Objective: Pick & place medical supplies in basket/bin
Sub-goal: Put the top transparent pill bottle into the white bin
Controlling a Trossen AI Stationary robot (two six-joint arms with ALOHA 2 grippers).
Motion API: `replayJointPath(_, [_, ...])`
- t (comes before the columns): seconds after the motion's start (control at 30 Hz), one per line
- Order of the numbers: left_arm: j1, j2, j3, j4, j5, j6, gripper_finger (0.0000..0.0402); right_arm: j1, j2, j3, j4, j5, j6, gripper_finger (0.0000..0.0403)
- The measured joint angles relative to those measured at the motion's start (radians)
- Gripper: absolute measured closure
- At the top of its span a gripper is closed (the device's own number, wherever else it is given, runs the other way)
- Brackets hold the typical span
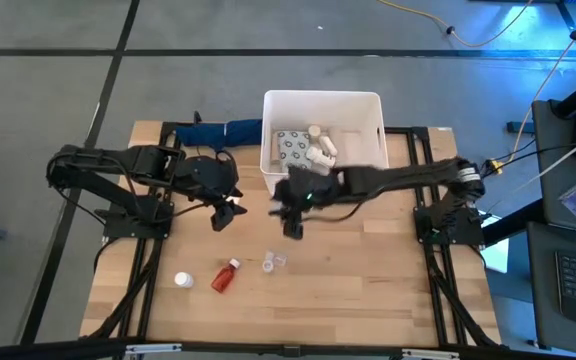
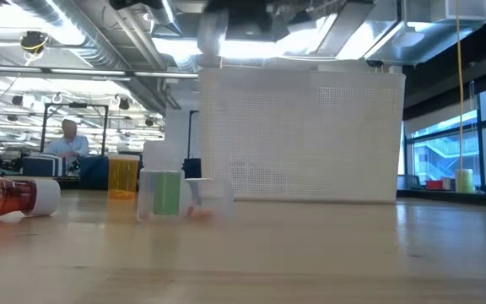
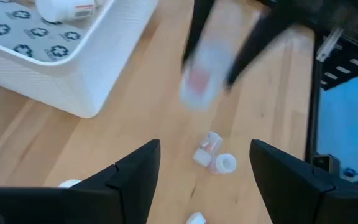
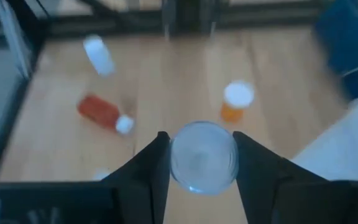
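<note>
The white basket stands at the table's far middle, with a grey dotted packet and white bottles in it. My right gripper hangs above the table just in front of the basket, shut on a clear cup. My left gripper is open over the table's left middle, touching nothing. An orange bottle with a white cap stands near it. A red bottle lies on its side, a white bottle sits beside it, and small clear cups rest near the front. My right gripper pinches the clear cup by its round wall between its two fingers. The fingers slant down from the table's right and far side. The cup hangs between them, lifted clear of the table.
A dark blue cloth bundle lies at the far edge, left of the basket. Bare wood shows on the table's right half. Beyond the table a person sits in the room.
</note>
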Motion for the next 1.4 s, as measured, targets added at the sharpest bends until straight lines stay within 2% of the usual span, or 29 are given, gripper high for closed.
replayJointPath(0.2, [0.000,-0.018,-0.001,0.004,0.003,-0.004,0.0162,-0.055,-0.050,0.272,-0.260,0.068,-0.002,0.0263])
replayJointPath(0.33, [0.000,-0.024,-0.001,0.001,0.002,-0.004,0.0162,-0.132,-0.053,0.419,-0.466,0.073,0.051,0.0263])
replayJointPath(0.57, [0.000,-0.023,-0.001,0.001,0.002,0.055,0.0162,-0.322,-0.045,0.435,-0.761,0.073,0.112,0.0263])
replayJointPath(0.67, [0.000,-0.023,-0.001,0.001,0.002,0.075,0.0162,-0.426,-0.043,0.376,-0.836,0.032,0.157,0.0263])
replayJointPath(0.8, [0.000,-0.023,-0.001,0.000,0.001,0.101,0.0162,-0.553,-0.041,0.221,-0.819,-0.144,0.161,0.0253])
replayJointPath(1.03, [0.000,-0.023,-0.001,0.001,0.001,0.101,0.0162,-0.674,-0.040,-0.110,-0.598,-0.300,0.183,0.0257])
replayJointPath(1.2, [0.000,-0.023,-0.001,0.001,0.000,0.101,0.0162,-0.706,-0.040,-0.264,-0.490,-0.351,0.213,0.0253])
replayJointPath(1.4, [0.000,-0.022,-0.001,0.000,-0.002,0.101,0.0162,-0.709,-0.040,-0.373,-0.433,-0.351,0.214,0.0251])
